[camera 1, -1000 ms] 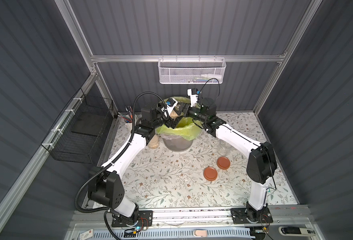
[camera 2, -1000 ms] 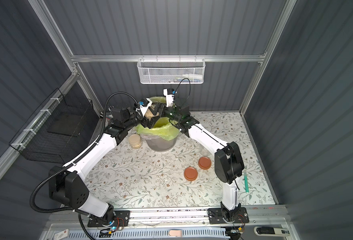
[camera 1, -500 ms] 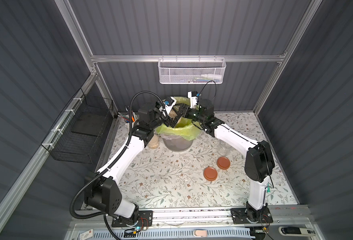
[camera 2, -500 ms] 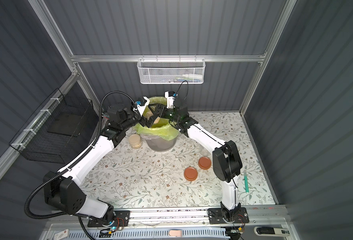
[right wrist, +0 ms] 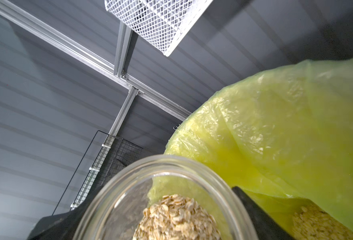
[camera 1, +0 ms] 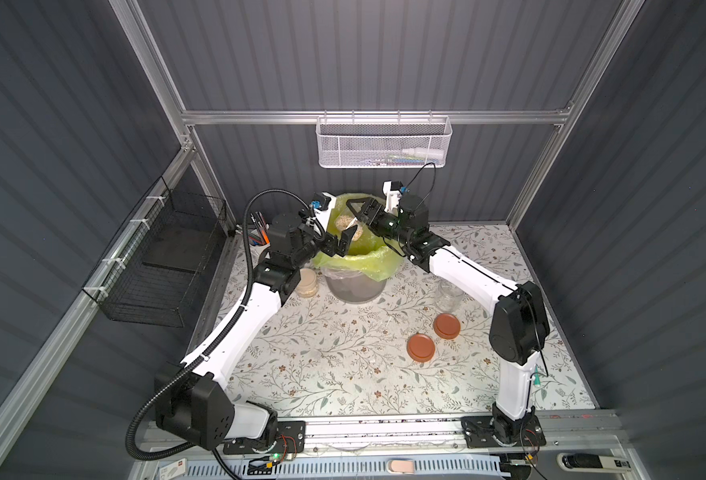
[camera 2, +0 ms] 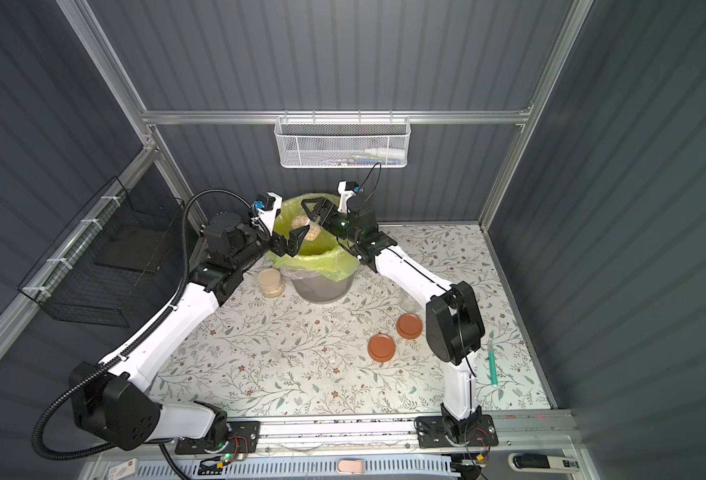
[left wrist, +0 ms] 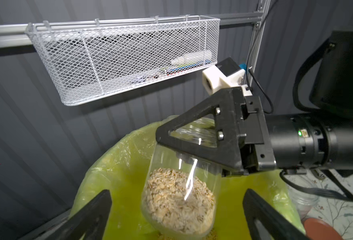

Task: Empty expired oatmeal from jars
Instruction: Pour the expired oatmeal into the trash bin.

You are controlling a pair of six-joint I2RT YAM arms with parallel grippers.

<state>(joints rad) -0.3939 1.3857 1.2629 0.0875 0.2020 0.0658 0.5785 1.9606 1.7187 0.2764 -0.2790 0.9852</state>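
My right gripper (camera 1: 359, 216) (camera 2: 314, 212) is shut on a clear glass jar (camera 1: 355, 232) (left wrist: 181, 182) (right wrist: 171, 166), tilted mouth-up over the grey bin (camera 1: 355, 289). The bin's yellow-green bag (camera 1: 370, 259) (right wrist: 285, 124) is open. Oatmeal (left wrist: 179, 197) (right wrist: 177, 216) fills the jar's lower half, and a heap of it lies in the bag (right wrist: 316, 226). My left gripper (camera 1: 338, 245) (camera 2: 291, 245) (left wrist: 176, 193) is open at the bin's left rim. It faces the jar without touching it. A second jar (camera 1: 306, 282), cream-lidded and full, stands left of the bin. An empty open jar (camera 1: 449, 296) stands to the right.
Two terracotta lids (camera 1: 446, 325) (camera 1: 421, 348) lie on the floral mat near the right arm's base. A white pen cup (camera 1: 257, 235) stands at the back left, and a green pen (camera 2: 492, 365) lies at the right. A white mesh basket (camera 1: 384, 141) hangs above the bin. A black wire basket (camera 1: 168, 266) hangs on the left wall.
The right gripper has kept the jar over the bin. The left gripper, open throughout, has dropped back slightly toward the bin's left rim.
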